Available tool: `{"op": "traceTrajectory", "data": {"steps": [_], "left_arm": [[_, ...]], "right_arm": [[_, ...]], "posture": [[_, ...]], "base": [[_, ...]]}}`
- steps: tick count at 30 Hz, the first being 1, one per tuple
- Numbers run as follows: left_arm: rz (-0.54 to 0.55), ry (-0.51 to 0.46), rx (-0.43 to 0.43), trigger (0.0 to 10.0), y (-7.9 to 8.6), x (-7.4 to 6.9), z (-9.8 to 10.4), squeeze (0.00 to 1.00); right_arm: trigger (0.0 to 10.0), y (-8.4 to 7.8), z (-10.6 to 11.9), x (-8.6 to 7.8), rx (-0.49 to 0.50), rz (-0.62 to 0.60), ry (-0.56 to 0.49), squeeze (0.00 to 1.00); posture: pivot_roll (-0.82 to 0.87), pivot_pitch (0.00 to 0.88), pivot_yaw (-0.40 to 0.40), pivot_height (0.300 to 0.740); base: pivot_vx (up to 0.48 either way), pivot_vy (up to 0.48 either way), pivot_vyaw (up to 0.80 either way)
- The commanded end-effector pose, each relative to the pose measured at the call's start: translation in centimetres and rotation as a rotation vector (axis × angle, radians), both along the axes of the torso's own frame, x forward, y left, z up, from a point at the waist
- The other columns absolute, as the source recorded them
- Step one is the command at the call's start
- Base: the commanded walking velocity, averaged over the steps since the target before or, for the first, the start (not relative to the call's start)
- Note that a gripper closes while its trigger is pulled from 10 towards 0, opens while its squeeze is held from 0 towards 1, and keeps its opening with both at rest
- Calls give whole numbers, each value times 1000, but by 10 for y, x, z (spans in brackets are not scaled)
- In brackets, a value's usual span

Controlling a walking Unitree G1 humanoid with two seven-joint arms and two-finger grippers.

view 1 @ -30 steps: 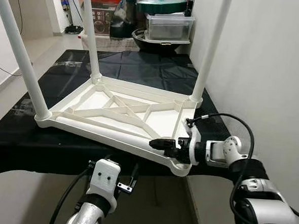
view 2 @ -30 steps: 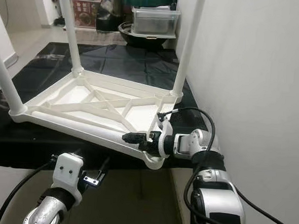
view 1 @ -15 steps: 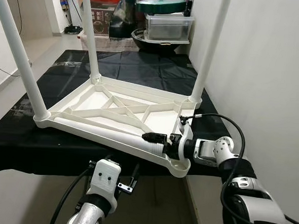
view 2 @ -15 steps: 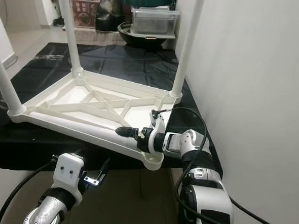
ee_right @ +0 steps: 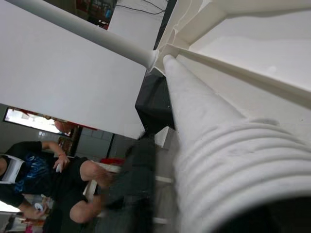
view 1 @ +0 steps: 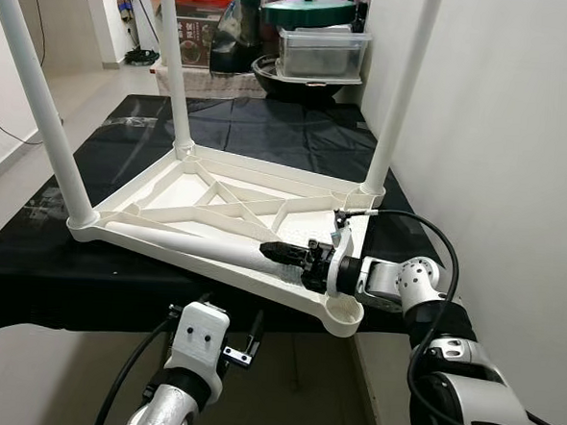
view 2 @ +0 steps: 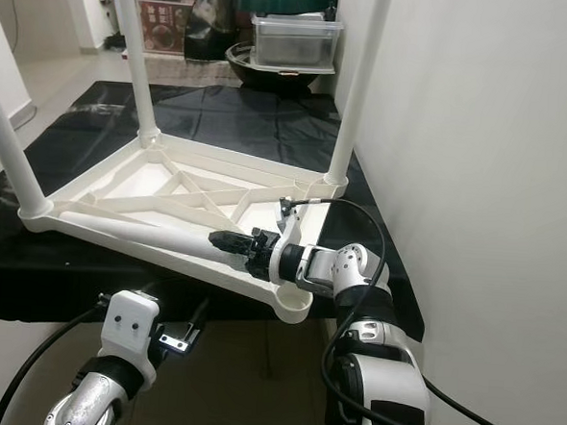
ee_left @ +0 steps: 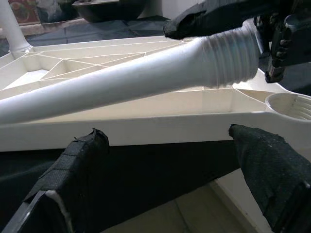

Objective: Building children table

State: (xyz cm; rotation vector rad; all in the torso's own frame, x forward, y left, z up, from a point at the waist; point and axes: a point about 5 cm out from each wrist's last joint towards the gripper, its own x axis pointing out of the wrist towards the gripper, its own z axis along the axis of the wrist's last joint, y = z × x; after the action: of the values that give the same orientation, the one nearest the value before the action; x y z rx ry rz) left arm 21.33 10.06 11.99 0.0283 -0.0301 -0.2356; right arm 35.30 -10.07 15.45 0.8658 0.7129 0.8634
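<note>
left eye view — right claw [view 1: 283,252] clamped on the loose table leg's [view 1: 204,247] threaded end, beside the empty corner socket [view 1: 343,315].

A black cloth [view 1: 270,125] covers the work surface, creased and glossy, hanging over its near edge. At twelve o'clock, beyond the cloth, a clear plastic storage box [view 1: 320,51] sits on a dark round basin [view 1: 301,79], with a green lidded pot [view 1: 306,7] behind it. At eleven o'clock — an orange-topped crate [view 1: 194,14]. A plain white wall [view 1: 500,129] runs along the three o'clock side. A seated person [ee_right: 43,174] in a dark shirt appears in the right wrist view.
</note>
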Motion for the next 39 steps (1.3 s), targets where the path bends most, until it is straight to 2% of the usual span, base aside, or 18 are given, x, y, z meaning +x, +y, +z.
{"op": "traceTrajectory", "data": {"steps": [1,11,19,22,23,24,26,27,29,31,34,35,36,39], "left_arm": [[6,-1,8,10000,0,0,1,0],[8,-4,6,10000,1,1,2,0],[9,-3,7,10000,2,2,3,0],[12,-5,9,10000,3,2,4,0],[12,-7,10,10000,3,2,5,0],[12,-7,10,10000,3,2,5,0],[11,-8,10,10000,2,1,5,0],[11,-8,10,10000,2,1,5,0],[19,-2,-10,10000,3,2,6,0],[19,-2,-10,10000,3,2,6,0],[43,3,-72,10000,9,5,11,0],[51,-1,-83,10000,12,6,13,35],[49,-16,-120,10000,16,7,17,1000],[44,-31,-149,10000,20,8,22,1000]], "right_arm": [[0,-1,0,1,-11,-14,-5,0],[0,-5,2,1,19,-40,-10,0],[0,-9,8,-1,70,2,-41,0],[0,-23,21,5,97,-17,-111,0],[0,-39,36,12,116,-72,-179,0],[0,-39,36,12,116,-72,-179,0],[0,-51,45,17,123,-114,-224,0],[0,-51,45,17,123,-114,-224,0],[0,-61,52,19,147,-148,-254,0],[0,-61,52,19,147,-148,-254,0],[0,-66,53,15,234,-156,-270,0],[0,-65,51,13,262,-147,-271,0],[0,-64,48,9,297,-131,-267,0],[0,-62,45,6,325,-113,-259,0]], "posture": [[-24,0,-42,740],[-65,0,-28,740],[-57,0,-23,740],[-58,0,-18,740],[-58,0,-18,740],[-58,0,-18,740],[-58,0,-18,740],[-58,0,-18,740],[-42,0,-8,740],[-42,0,-8,740],[-22,0,-5,740],[-18,0,-6,740],[-13,0,-8,740],[-9,0,-8,740]], "base": [[0,0,0],[0,0,0],[0,0,0],[0,0,0],[0,0,0],[0,0,0],[0,0,0],[0,0,0],[0,0,0],[0,0,0],[0,0,0],[0,0,0],[0,0,0],[0,0,0]]}}
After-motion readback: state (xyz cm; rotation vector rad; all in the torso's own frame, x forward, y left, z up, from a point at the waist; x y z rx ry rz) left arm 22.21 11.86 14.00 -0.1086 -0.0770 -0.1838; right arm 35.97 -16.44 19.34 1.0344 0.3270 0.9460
